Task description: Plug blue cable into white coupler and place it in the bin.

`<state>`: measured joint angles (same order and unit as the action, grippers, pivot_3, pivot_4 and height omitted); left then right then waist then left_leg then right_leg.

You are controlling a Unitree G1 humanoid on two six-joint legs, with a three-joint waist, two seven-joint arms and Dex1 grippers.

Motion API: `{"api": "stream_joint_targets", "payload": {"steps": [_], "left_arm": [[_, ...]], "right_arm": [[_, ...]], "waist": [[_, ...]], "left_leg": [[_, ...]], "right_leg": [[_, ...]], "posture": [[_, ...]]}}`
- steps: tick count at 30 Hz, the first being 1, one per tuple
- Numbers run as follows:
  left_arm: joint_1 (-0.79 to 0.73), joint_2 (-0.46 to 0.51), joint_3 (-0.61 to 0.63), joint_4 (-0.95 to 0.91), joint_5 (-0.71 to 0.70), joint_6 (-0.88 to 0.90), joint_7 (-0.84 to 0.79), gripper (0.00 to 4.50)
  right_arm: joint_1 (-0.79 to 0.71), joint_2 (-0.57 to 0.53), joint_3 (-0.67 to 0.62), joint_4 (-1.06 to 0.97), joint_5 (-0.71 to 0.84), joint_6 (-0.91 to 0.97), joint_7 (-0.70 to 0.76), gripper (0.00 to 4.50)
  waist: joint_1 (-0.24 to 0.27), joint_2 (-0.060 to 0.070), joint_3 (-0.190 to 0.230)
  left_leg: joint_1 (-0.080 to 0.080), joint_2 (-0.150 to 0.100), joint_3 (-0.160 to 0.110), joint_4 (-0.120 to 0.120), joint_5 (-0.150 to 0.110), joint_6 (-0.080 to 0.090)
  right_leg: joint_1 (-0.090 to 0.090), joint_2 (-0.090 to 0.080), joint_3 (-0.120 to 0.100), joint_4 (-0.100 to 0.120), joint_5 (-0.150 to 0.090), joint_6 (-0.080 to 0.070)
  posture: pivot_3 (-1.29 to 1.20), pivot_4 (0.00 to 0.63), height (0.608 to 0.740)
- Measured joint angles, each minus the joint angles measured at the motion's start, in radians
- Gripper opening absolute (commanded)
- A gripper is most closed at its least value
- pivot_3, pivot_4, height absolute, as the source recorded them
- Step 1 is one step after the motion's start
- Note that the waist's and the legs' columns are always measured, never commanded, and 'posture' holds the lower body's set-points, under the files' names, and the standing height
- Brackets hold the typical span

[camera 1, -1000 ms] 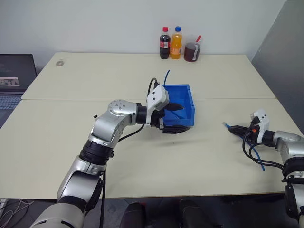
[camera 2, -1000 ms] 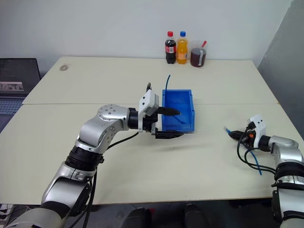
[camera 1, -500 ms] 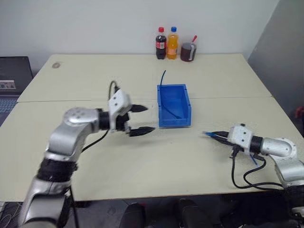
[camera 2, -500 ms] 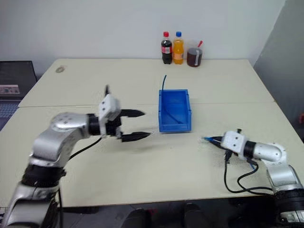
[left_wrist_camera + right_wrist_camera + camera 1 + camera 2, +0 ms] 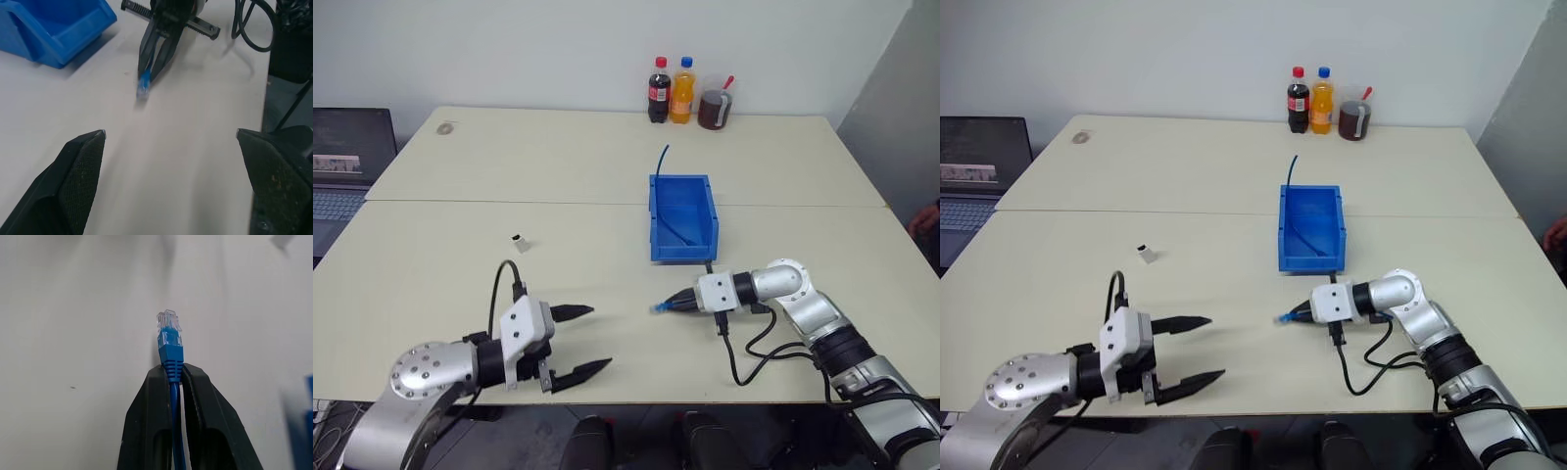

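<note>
- Between the 2 black fingers of the right gripper [image 5: 677, 302] sits the blue cable [image 5: 170, 355], pinched just behind its clear plug, which sticks out past the fingertips and points toward the robot's left, low over the table [image 5: 460, 186].
- Near the front edge of the table, the left gripper [image 5: 579, 341] has its fingers spread wide and holds nothing; the plug is apart from it, in front of its fingers.
- Farther out, on the left half of the table, the white coupler [image 5: 519, 241] lies alone, well apart from both grippers and from the plug.
- Behind the right gripper stands the bin [image 5: 683, 240], close to it; a darker blue cable [image 5: 677, 227] lies inside and rises over the back wall.
- At the far edge stand 2 bottles [image 5: 671, 90] and a dark cup [image 5: 712, 108].
- As I judge it, only 1 step is done: the cable is in hand. Picking up the coupler, pushing the plug into it, and placing the joined pair in the bin are all left.
</note>
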<state>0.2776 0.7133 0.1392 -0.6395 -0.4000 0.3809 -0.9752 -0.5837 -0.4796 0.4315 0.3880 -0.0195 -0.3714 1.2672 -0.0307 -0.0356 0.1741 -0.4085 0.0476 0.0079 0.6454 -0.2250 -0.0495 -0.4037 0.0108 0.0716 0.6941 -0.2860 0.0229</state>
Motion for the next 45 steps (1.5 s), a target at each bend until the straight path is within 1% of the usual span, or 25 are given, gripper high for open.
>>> {"api": "stream_joint_targets", "payload": {"steps": [2,4,5,6,8,9,11,14,20,21,22,25,26,27,28,29,31,34,39,41,44,45], "left_arm": [[0.031,-0.004,-0.062,0.016,0.082,-0.078,0.019,4.5],[0.026,-0.018,-0.095,0.042,0.123,-0.122,0.034,4.5],[0.018,-0.032,-0.105,0.07,0.141,-0.139,0.051,4.5],[0.01,-0.037,-0.109,0.092,0.15,-0.151,0.061,4.5],[-0.009,-0.04,-0.111,0.127,0.16,-0.166,0.072,4.5],[-0.016,-0.04,-0.111,0.139,0.161,-0.172,0.072,4.5],[-0.022,-0.034,-0.111,0.143,0.161,-0.176,0.067,4.5],[-0.037,-0.013,-0.11,0.158,0.159,-0.178,0.053,4.5],[-0.171,0.041,-0.117,0.223,0.124,-0.17,-0.031,4.5],[-0.206,0.057,-0.124,0.241,0.117,-0.168,-0.058,4.5],[-0.276,0.069,-0.139,0.278,0.101,-0.151,-0.094,4.5],[-0.43,0.073,-0.163,0.361,0.067,-0.091,-0.151,4.5],[-0.482,0.071,-0.178,0.389,0.052,-0.062,-0.173,4.5],[-0.502,0.069,-0.188,0.403,0.047,-0.051,-0.184,4.5],[-0.531,0.065,-0.21,0.427,0.046,-0.038,-0.204,4.5],[-0.552,0.051,-0.226,0.449,0.046,-0.035,-0.215,4.5],[-0.605,-0.001,-0.29,0.509,0.053,-0.035,-0.239,4.5],[-0.617,-0.035,-0.356,0.564,0.07,-0.037,-0.264,4.5],[-0.619,-0.052,-0.395,0.608,0.113,-0.066,-0.273,4.5],[-0.62,-0.061,-0.408,0.626,0.131,-0.083,-0.269,4.5],[-0.623,-0.109,-0.416,0.675,0.149,-0.108,-0.254,4.5],[-0.625,-0.12,-0.419,0.685,0.154,-0.11,-0.251,4.11]], "right_arm": [[-0.029,0.026,0.019,0.053,-0.011,-0.037,0.006,0.08],[-0.051,0.039,0.029,0.077,-0.036,-0.067,0.004,0.08],[-0.059,0.046,0.035,0.095,-0.045,-0.087,-0.002,0.08],[-0.06,0.051,0.037,0.107,-0.051,-0.103,-0.009,0.63],[-0.06,0.053,0.04,0.124,-0.062,-0.129,-0.028,0.9],[-0.062,0.055,0.039,0.132,-0.067,-0.14,-0.041,1.24],[-0.061,0.056,0.038,0.137,-0.074,-0.145,-0.052,1.67],[-0.056,0.053,0.025,0.127,-0.073,-0.14,-0.053,2.34],[0.02,0.019,-0.018,0.017,-0.034,-0.043,-0.061,3.63],[0.038,0.007,-0.023,-0.017,-0.021,-0.009,-0.06,3.82],[0.076,-0.023,-0.039,-0.082,0.01,0.054,-0.05,4.06],[0.164,-0.093,-0.059,-0.235,0.074,0.205,-0.022,4.06],[0.199,-0.121,-0.068,-0.301,0.103,0.29,-0.013,4.06],[0.214,-0.134,-0.077,-0.339,0.122,0.333,-0.012,4.06],[0.231,-0.148,-0.098,-0.408,0.155,0.426,-0.021,4.06],[0.242,-0.158,-0.119,-0.456,0.185,0.484,-0.033,4.06],[0.264,-0.186,-0.206,-0.607,0.296,0.694,-0.09,4.06],[0.265,-0.204,-0.315,-0.774,0.422,0.908,-0.177,4.06],[0.332,-0.231,-0.411,-0.896,0.541,1.108,-0.272,4.06],[0.35,-0.238,-0.417,-0.919,0.556,1.139,-0.295,4.06],[0.376,-0.241,-0.433,-0.946,0.573,1.17,-0.34,4.06],[0.379,-0.241,-0.438,-0.953,0.578,1.174,-0.352,4.08]], "waist": [[-0.002,0.0,0.0],[-0.002,0.0,-0.001],[-0.002,0.0,-0.001],[-0.003,0.0,-0.001],[-0.004,-0.001,-0.001],[-0.004,0.0,-0.001],[-0.004,0.0,-0.001],[-0.003,-0.001,-0.001],[0.003,-0.002,-0.002],[0.004,-0.001,-0.002],[0.008,-0.001,-0.002],[0.015,-0.001,-0.001],[0.012,0.0,-0.001],[0.01,0.001,-0.001],[-0.002,0.001,0.0],[-0.003,0.001,0.0],[-0.008,0.002,0.001],[-0.012,0.001,0.001],[-0.004,0.001,0.001],[-0.004,0.001,0.001],[-0.001,0.001,0.001],[-0.002,0.001,0.001]], "left_leg": [[0.001,-0.001,0.0,0.0,0.0,0.0],[0.003,0.0,0.001,0.0,0.0,0.0],[0.007,0.001,0.002,-0.001,0.0,0.0],[0.012,0.001,0.002,-0.001,0.0,0.0],[0.017,0.001,0.001,-0.002,0.0,0.0],[0.018,0.002,0.001,-0.003,0.0,0.0],[0.018,0.001,0.001,-0.003,0.0,0.0],[0.018,0.001,0.0,-0.003,0.0,0.0],[0.016,0.001,-0.002,-0.003,-0.001,0.0],[0.015,0.0,-0.003,-0.002,-0.001,0.0],[0.013,0.0,-0.004,-0.002,-0.001,0.0],[0.01,-0.001,-0.006,-0.001,-0.001,0.0],[0.01,-0.001,-0.005,-0.001,-0.001,0.0],[0.01,-0.001,-0.005,-0.001,-0.001,0.0],[0.01,-0.001,-0.005,-0.002,-0.001,0.0],[0.01,-0.001,-0.005,-0.002,-0.001,0.0],[0.009,0.0,-0.006,-0.001,-0.001,0.0],[0.009,0.001,-0.008,-0.002,-0.001,0.0],[0.009,0.0,-0.008,-0.002,-0.001,0.0],[0.009,0.0,-0.007,-0.002,-0.001,0.0],[0.008,0.0,-0.007,-0.002,-0.001,0.0],[0.008,0.0,-0.007,-0.002,-0.001,0.0]], "right_leg": [[0.0,0.001,0.0,0.001,0.0,-0.001],[0.001,0.002,0.0,0.002,-0.001,-0.002],[0.005,0.003,0.0,0.003,-0.002,-0.004],[0.01,0.003,0.0,0.002,-0.003,-0.006],[0.015,0.003,0.0,0.002,-0.008,-0.009],[0.016,0.003,0.0,0.003,-0.009,-0.01],[0.017,0.003,0.0,0.003,-0.009,-0.012],[0.017,0.002,0.0,0.002,-0.007,-0.008],[0.018,0.001,-0.002,0.001,-0.007,-0.008],[0.017,0.001,-0.003,0.001,-0.008,-0.008],[0.017,0.001,-0.004,0.0,-0.008,-0.008],[0.015,0.001,-0.007,0.0,-0.008,-0.007],[0.015,0.002,-0.008,0.0,-0.007,-0.007],[0.014,0.002,-0.008,0.0,-0.008,-0.007],[0.014,0.002,-0.007,0.0,-0.007,-0.006],[0.014,0.002,-0.007,0.0,-0.007,-0.006],[0.014,0.003,-0.007,0.001,-0.01,-0.002],[0.014,0.005,-0.006,0.001,-0.01,-0.002],[0.014,0.004,-0.006,0.0,-0.01,-0.002],[0.014,0.004,-0.006,-0.002,-0.01,-0.002],[0.014,0.004,-0.006,-0.003,-0.01,-0.001],[0.014,0.004,-0.006,-0.003,-0.01,-0.001]], "posture": [[0.0,0.15,0.74],[0.0,0.15,0.74],[0.0,0.15,0.74],[0.0,0.15,0.74],[0.0,0.15,0.74],[0.0,0.15,0.74],[0.0,0.15,0.74],[0.0,0.15,0.74],[0.0,0.15,0.74],[0.0,0.15,0.74],[0.0,0.15,0.74],[0.0,0.15,0.74],[0.0,0.15,0.74],[0.0,0.15,0.74],[0.0,0.15,0.74],[0.0,0.15,0.74],[0.0,0.15,0.74],[0.0,0.15,0.74],[0.0,0.15,0.74],[0.0,0.15,0.74],[0.0,0.15,0.74],[0.0,0.15,0.74]]}}
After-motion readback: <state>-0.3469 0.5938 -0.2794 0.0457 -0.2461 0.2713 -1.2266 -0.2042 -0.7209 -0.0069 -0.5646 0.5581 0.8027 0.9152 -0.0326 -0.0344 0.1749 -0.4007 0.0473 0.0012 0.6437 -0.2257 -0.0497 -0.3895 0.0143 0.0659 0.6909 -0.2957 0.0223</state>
